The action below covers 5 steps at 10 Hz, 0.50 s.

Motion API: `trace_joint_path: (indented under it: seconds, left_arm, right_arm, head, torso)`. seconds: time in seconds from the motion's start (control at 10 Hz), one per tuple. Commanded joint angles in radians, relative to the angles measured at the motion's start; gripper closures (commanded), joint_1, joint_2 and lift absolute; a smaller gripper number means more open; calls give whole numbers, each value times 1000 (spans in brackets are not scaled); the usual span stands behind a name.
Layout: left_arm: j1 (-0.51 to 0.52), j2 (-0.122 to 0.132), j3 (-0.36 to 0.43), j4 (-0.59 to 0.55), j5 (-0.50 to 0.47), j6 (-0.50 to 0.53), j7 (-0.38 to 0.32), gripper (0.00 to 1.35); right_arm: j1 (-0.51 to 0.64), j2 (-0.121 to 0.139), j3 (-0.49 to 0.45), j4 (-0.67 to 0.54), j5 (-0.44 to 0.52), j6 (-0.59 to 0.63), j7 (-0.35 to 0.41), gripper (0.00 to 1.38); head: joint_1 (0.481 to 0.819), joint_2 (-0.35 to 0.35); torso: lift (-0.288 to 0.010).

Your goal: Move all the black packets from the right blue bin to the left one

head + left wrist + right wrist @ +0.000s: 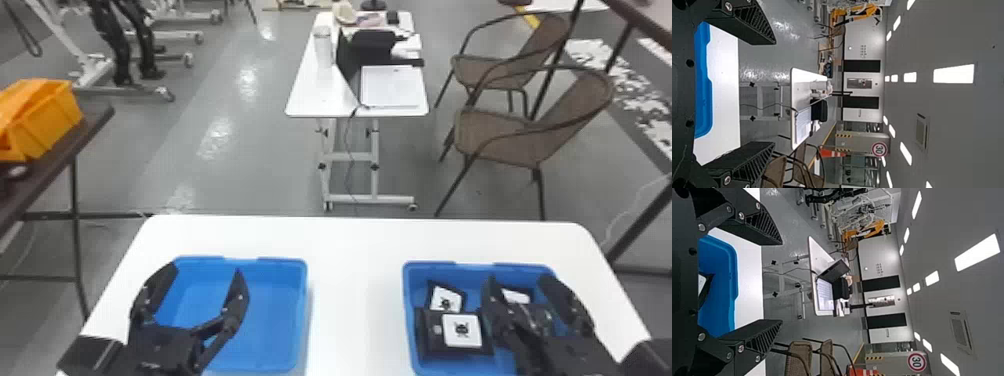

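Lower right: black packets (pixel 462 330) in right blue bin (pixel 430 267), partly hidden by right gripper (pixel 519 280), open. Lower left: left gripper (pixel 207 270), open, masks part of left bin (pixel 280 310). Left edge: orange bin (pixel 47 120), cut off.

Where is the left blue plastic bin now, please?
In the head view, the bin stands left on the white table, partly behind the black left gripper.

**Black packets (pixel 462 331) lie in right blue bin (pixel 408 287)**

At least three show, with white labels. The front one lies label-up by the bin's left side; another packet (pixel 445 300) sits askew behind, a third packet (pixel 516 296) farther right, partly hidden. The left blue bin (pixel 302 300) stands open-topped.
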Motion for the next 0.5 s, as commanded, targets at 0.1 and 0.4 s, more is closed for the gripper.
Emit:
trace_joint_path:
  seconds: [0.1, 0.4]
  left_arm:
    - [0, -2, 0, 0, 0, 0, 0, 108]
    - [0, -2, 0, 0, 0, -2, 0, 108]
  right_arm:
    - [1, 0, 0, -1, 1, 0, 0, 338]
    - [1, 0, 0, 1, 0, 2, 0, 338]
  head:
    - [695, 73]
    - [695, 73]
  torso:
    - [0]
    - [0]
